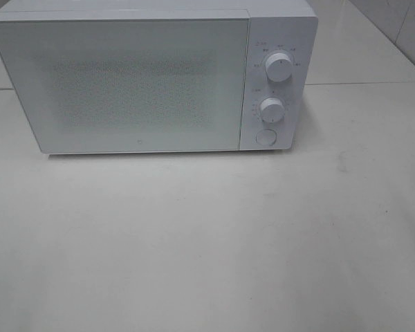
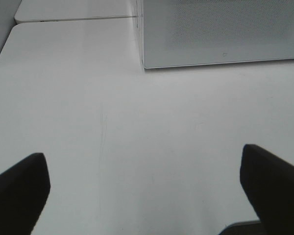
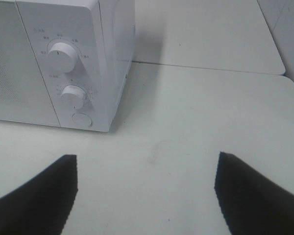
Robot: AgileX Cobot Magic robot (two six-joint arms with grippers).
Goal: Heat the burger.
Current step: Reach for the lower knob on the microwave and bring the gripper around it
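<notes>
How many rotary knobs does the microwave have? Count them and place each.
2. The upper knob sits near the top of the microwave's control panel; the lower knob is directly beneath it. Under both is a round push button, not a knob. None looks hidden.

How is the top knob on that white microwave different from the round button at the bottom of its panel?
The top knob sticks out from the panel; the round button sits nearly flat. The knob carries a dark pointer line and has printed marks around it; the button is plain. Both are white, round and right of the microwave door.
</notes>
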